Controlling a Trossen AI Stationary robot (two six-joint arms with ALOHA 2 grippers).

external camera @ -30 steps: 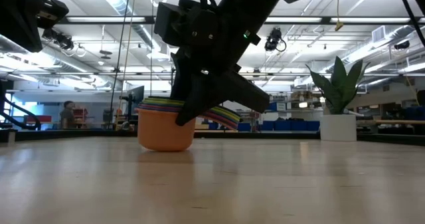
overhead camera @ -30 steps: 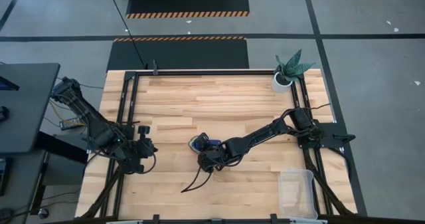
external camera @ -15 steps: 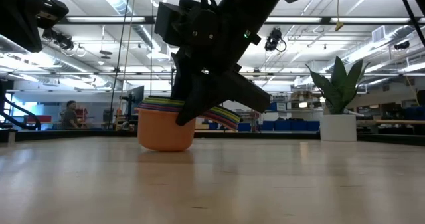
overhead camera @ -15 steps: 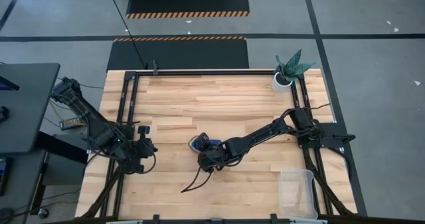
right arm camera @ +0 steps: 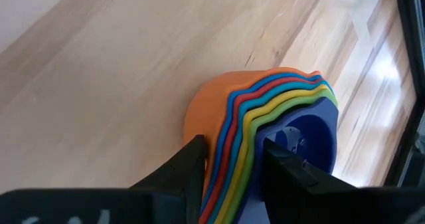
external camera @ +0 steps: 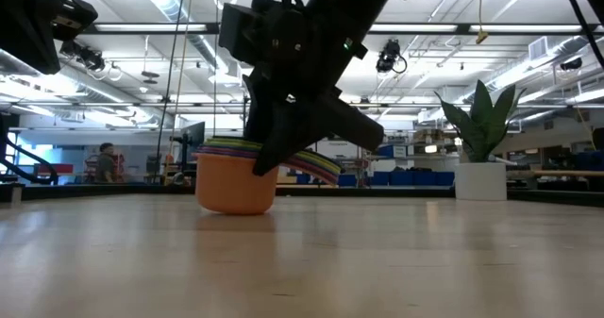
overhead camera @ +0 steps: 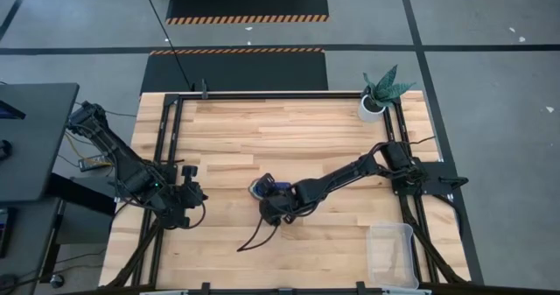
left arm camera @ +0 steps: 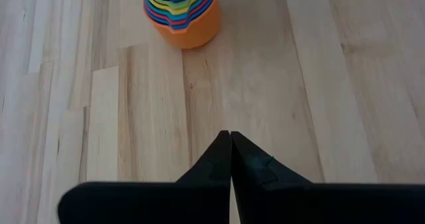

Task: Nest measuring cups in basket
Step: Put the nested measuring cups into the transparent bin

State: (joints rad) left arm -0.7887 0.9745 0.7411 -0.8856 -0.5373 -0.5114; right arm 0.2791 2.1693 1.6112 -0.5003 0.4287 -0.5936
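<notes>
The measuring cups stand nested in one stack, orange outermost and dark blue innermost, with the orange cup's base on the wooden table near its middle. My right gripper is at the stack, part open around its fanned handles. My left gripper is shut and empty near the table's left edge, pointing toward the stack. The clear basket stands at the near right corner, away from both grippers. My right gripper pinches the stacked flat handles between its two fingers, one on each side of the bundle. The fingers slant down from the table's near right side and lie along the handles. The stack stands upright with its base on the table.
A white plant pot stands at the far right corner. A dark cable loops in the air from the right gripper's wrist. Bare wood lies between the stack and the basket.
</notes>
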